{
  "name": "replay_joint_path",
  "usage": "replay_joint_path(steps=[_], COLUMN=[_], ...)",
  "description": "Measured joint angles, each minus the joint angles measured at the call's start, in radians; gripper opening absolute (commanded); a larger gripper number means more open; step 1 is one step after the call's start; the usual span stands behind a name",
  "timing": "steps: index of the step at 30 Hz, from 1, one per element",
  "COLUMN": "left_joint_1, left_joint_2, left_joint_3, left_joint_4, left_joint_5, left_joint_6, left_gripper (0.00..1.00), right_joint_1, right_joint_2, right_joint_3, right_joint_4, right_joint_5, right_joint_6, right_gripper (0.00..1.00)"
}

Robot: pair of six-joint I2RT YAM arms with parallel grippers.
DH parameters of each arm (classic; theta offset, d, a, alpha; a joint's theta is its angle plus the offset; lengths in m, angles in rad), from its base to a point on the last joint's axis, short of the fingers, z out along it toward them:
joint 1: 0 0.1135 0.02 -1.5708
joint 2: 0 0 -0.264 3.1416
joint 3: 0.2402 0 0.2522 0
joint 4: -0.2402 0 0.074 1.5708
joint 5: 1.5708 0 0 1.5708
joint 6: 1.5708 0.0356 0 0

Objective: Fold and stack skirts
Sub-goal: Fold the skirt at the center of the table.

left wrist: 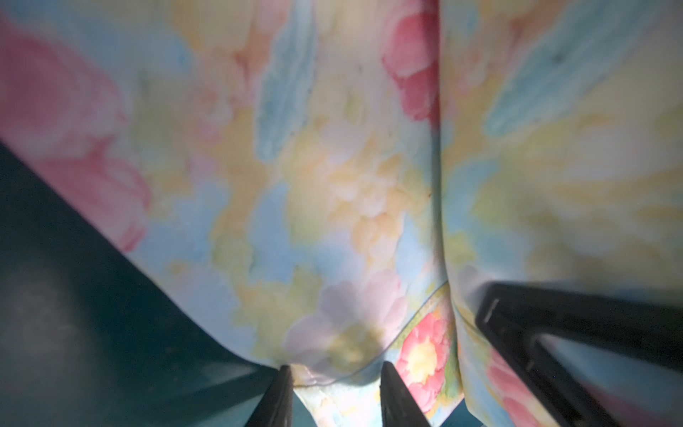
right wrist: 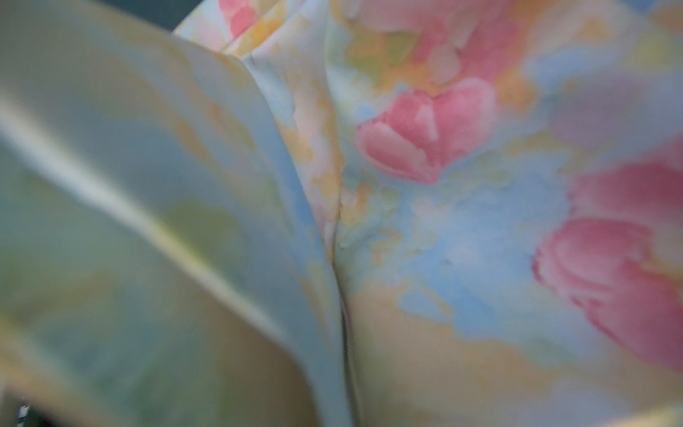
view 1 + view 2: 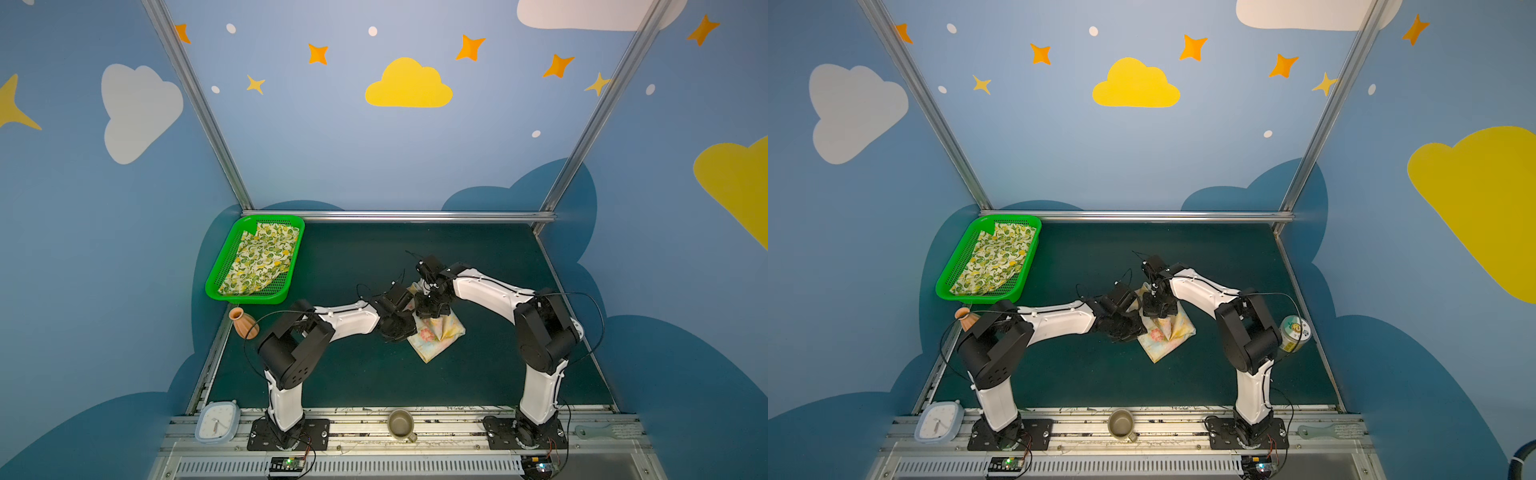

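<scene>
The floral skirt [image 3: 440,332] [image 3: 1167,334], pale yellow with pink flowers, lies partly folded mid-table, one part raised between both arms. My left gripper [image 3: 405,328] [image 1: 336,371] is at its left side. Its fingers [image 1: 391,388] stand apart astride a folded edge of the cloth [image 1: 351,185], which spans the gap unpinched. My right gripper [image 3: 432,307] pinches the skirt's far part; its wrist view shows only close cloth [image 2: 443,222], the fingers hidden, and the fabric rises to it. The lemon skirt [image 3: 262,259] [image 3: 994,259] lies folded in the green basket [image 3: 222,259] at the far left.
A terracotta vase [image 3: 244,324] stands just in front of the basket by the left arm. A round tin [image 3: 1293,332] sits behind the right arm's elbow. On the front rail are a clock [image 3: 218,422], a mug [image 3: 401,424] and a pale flat tool [image 3: 598,432].
</scene>
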Motion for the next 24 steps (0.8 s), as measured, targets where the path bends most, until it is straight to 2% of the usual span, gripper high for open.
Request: replay_joint_path(steps=[24], left_joint_1=[0.000], left_joint_2=[-0.026], left_joint_3=[-0.057], left_joint_4=[0.070], left_joint_5=[0.001], left_joint_6=[-0.026], left_gripper=[0.41], right_joint_1=[-0.004], right_joint_2=[0.027], right_joint_3=[-0.003], right_joint_4=[0.050], right_joint_5=[0.003], right_joint_6=[0.003], right_gripper=[0.00])
